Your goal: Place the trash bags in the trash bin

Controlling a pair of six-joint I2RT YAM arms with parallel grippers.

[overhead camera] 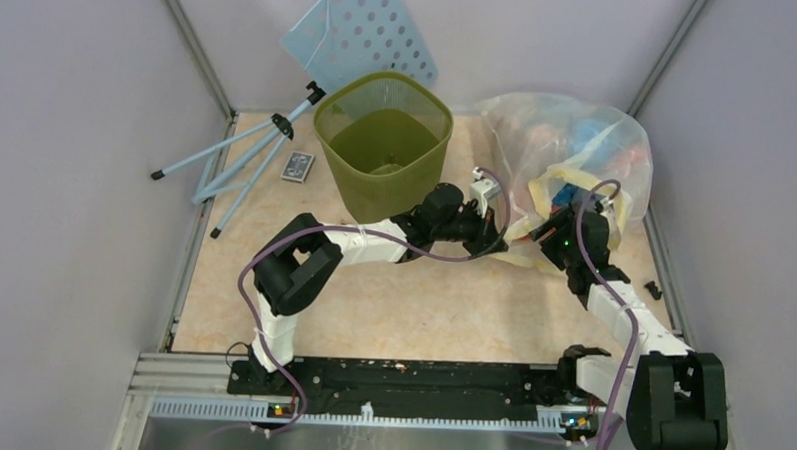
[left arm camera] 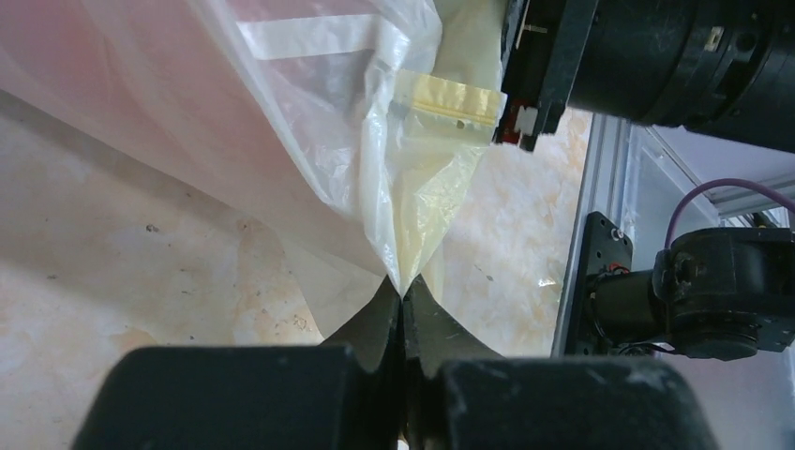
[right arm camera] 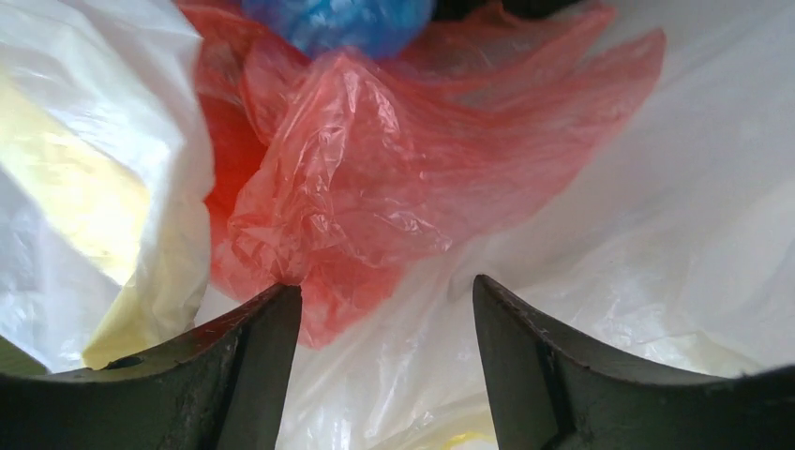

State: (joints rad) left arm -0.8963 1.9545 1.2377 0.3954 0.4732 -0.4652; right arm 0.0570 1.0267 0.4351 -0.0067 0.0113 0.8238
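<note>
The olive-green trash bin [overhead camera: 382, 144] stands upright at the back middle of the table. The large clear bag [overhead camera: 567, 156] of colourful items lies to its right. My left gripper [overhead camera: 496, 238] is shut on a pale yellowish fold of that clear bag's edge [left arm camera: 412, 216], its jaws pressed together [left arm camera: 403, 292]. My right gripper [overhead camera: 546, 233] is open at the bag's mouth. In the right wrist view the orange-red trash bag [right arm camera: 375, 169] lies crumpled just ahead of the open gripper [right arm camera: 384, 298], its lower edge touching the left finger [right arm camera: 253, 347]. A blue bag [right arm camera: 337, 19] lies behind it.
A pale blue perforated panel [overhead camera: 366, 29] leans on the back wall. A light blue tripod [overhead camera: 242, 160] and a small dark card box [overhead camera: 297, 166] lie left of the bin. Grey walls close in both sides. The right arm's body [left arm camera: 656, 56] is close to my left gripper.
</note>
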